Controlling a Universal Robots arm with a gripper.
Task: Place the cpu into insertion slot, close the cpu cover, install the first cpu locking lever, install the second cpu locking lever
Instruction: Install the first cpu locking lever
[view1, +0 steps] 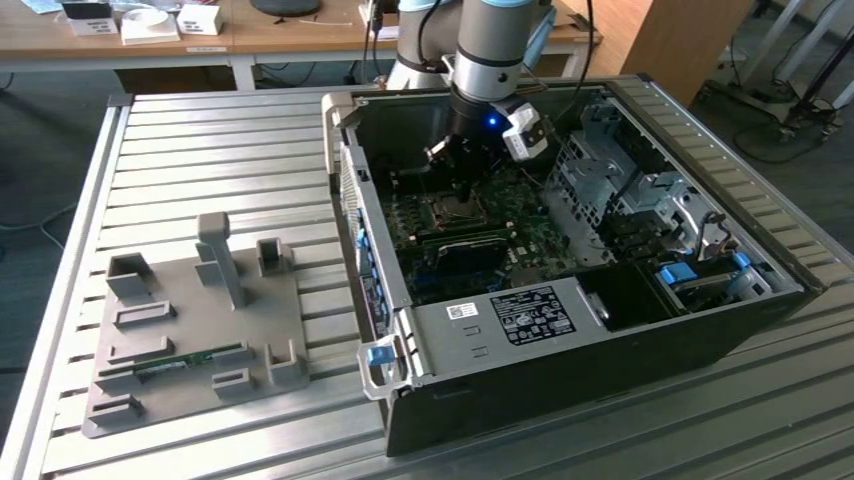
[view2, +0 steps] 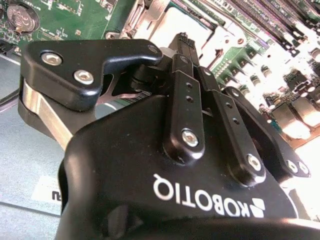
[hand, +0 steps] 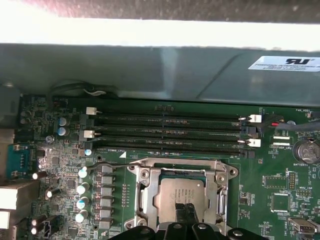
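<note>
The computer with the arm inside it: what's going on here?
A robot arm's gripper reaches into the open computer case. Its closed fingers are down at the silvery chip, which lies flat on the green board with a metal frame lying around it.

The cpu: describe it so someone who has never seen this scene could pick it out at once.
In the open computer case, find the green motherboard and its long black memory slots. Just beside them, the cpu is the flat silvery square framed by the cpu cover, a smooth metal face among dark slots and tiny parts.
</note>
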